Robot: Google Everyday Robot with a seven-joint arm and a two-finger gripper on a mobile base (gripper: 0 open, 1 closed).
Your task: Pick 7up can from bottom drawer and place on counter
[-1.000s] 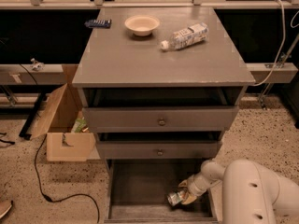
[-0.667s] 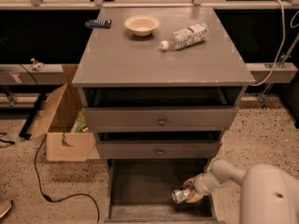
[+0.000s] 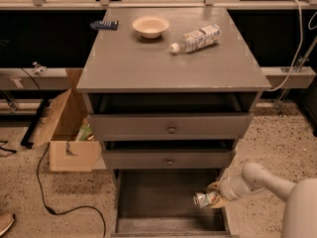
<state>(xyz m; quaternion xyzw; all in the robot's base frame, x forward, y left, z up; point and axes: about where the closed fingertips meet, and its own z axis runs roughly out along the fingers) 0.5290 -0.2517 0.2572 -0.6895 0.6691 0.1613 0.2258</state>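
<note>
At the bottom drawer (image 3: 158, 197), right side, the tool (image 3: 215, 199) clamps the 7up can (image 3: 203, 199).

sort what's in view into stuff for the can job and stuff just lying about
For the job: can, gripped by the end effector at the right of the bottom drawer; counter.
Lying about: bowl, bottle and dark gadget on the counter; cardboard box and cable on the floor.

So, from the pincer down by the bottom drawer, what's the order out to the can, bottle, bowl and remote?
1. 7up can, held in the pincer over the bottom drawer, right side.
2. Bottle, lying on the counter, right.
3. Bowl, farther back, centre.
4. Remote, back left corner.
</note>
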